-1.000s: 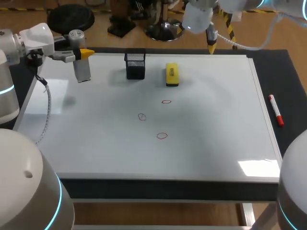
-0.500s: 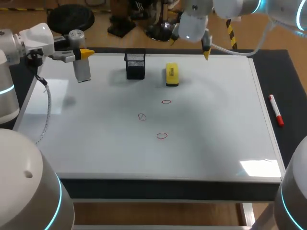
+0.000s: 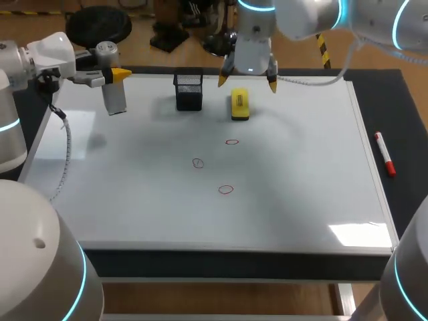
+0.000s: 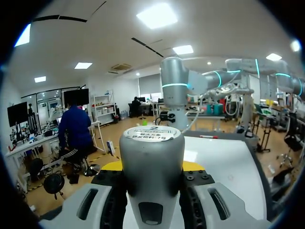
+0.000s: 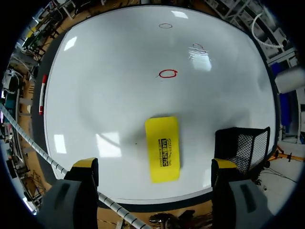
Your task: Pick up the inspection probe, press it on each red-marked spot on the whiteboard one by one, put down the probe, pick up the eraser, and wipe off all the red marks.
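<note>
My L gripper (image 3: 114, 75) clamps probe (image 3: 114, 95) at 10 o'clock, not set down yet. R gripper (image 3: 245, 81) hangs wide open, empty, over eraser (image 3: 239, 104); 3 red marks (image 3: 226, 190) unwiped.

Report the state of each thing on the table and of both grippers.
inspection probe, upright, gripped.
left gripper, shut on the inspection probe.
right gripper, open above the eraser.
eraser, flat on the whiteboard, ungripped.
red marks, three, unwiped.
mesh holder, upright.
marker, lying beside the whiteboard.
</note>
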`<control>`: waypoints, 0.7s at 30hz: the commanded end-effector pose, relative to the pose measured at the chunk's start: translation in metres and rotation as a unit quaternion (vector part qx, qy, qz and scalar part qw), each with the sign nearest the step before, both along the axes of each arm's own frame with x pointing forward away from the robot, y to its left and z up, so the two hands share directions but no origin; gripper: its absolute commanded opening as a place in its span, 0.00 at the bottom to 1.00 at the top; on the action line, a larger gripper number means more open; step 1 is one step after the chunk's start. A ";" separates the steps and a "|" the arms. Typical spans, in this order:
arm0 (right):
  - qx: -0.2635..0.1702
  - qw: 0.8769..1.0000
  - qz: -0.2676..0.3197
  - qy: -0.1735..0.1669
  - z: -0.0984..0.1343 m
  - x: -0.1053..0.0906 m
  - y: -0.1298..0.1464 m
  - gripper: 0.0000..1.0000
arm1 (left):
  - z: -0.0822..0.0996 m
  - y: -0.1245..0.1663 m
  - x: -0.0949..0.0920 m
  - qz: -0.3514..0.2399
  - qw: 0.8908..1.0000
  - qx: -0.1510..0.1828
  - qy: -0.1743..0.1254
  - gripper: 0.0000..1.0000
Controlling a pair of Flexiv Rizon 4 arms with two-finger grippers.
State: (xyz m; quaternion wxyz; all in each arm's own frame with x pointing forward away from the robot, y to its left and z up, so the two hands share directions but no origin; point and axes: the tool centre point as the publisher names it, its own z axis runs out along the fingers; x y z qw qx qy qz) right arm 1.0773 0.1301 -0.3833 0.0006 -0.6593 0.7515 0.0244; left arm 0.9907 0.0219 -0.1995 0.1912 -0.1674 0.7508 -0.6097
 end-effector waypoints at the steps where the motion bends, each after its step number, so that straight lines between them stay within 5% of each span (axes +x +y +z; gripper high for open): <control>1: -0.015 1.000 0.011 0.010 -0.012 0.007 0.010 1.00 | 0.001 0.001 0.000 0.000 1.000 0.000 0.000 0.00; 21: -0.026 0.999 0.033 0.017 -0.040 0.005 0.016 1.00 | 0.001 0.001 0.000 0.000 1.000 0.000 0.000 0.00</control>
